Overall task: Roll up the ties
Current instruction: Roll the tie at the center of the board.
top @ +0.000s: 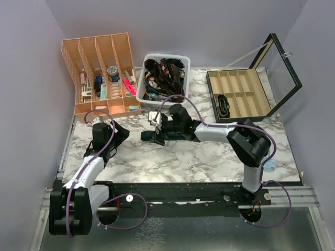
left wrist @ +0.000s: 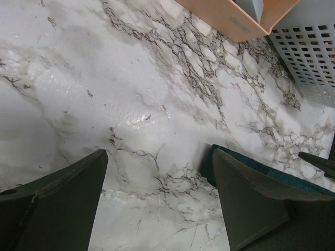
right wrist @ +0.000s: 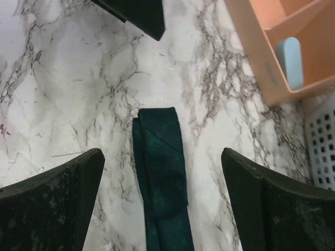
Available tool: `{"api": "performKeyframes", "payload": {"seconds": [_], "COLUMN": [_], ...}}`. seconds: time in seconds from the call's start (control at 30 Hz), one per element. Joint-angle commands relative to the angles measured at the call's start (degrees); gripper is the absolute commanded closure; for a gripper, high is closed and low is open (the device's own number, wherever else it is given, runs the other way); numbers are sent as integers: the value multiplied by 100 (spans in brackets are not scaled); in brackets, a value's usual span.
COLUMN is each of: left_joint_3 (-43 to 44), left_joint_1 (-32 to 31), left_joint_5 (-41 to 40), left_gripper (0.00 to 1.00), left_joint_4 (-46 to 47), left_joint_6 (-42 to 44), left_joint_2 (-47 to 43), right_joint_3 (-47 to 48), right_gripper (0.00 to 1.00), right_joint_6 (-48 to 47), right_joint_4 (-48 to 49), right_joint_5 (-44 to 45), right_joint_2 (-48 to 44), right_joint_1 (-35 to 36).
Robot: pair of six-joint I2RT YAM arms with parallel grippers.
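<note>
White marble-patterned tabletop, glossy and hard, carries the dark teal-navy fabric necktie, which is laid flat as a narrow strip in the lower centre of the right wrist view, its blunt end pointing up the frame with what looks like a short flap folded over. Directly above it the right gripper is held with its jaws spread wide, gripping nothing. The left gripper is likewise spread wide over bare marble, the necktie's edge showing just behind one finger at the lower right of its view. No roll is judged to be formed yet. Thin, limp cloth on so slick a surface could be pushed along instead of curled, and a roll could be skewed into a cone where the strip widens. Further out, a white perforated plastic basket heaped with dark straps is seen at upper centre, flanked by an orange slotted plastic organiser and a black compartmented box with a raised glass lid.
</note>
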Motion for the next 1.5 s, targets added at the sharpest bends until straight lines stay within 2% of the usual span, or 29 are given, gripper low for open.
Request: {"api": "performKeyframes", "payload": {"seconds": [0.0,0.33,0.63,0.87,1.0,1.1,1.3,1.47], "left_joint_3": [45,-85,-95,-107,-128,-115,-103,-125], "left_joint_1": [235,441,596,690,720,737,765,776], "left_joint_5": [259,541,643,702,739,793,813,827], "left_gripper": [18,18,18,18,18,18,18,18], "left_joint_4": [-83,117,68,11,56,43,11,15], "left_joint_6": [209,239,328,383,371,391,388,379], "left_joint_2": [13,161,161,158,183,203,151,148], "right_joint_3": [263,945,1742,1624,1608,1821,1722,1717], "right_gripper": [0,0,9,16,28,31,40,54], "right_joint_6": [-570,-917,-331,-581,-553,-503,-484,-493], "right_joint_4": [-4,-746,-1123,-1106,-1057,-1290,-1147,-1127], "right_joint_5": [-229,-478,-886,-781,-875,-805,-768,-793], "right_joint_2": [349,974,1675,1766,1900,2040,1972,1953], "right_joint_1": [151,179,177,173,173,151,134,138]}}
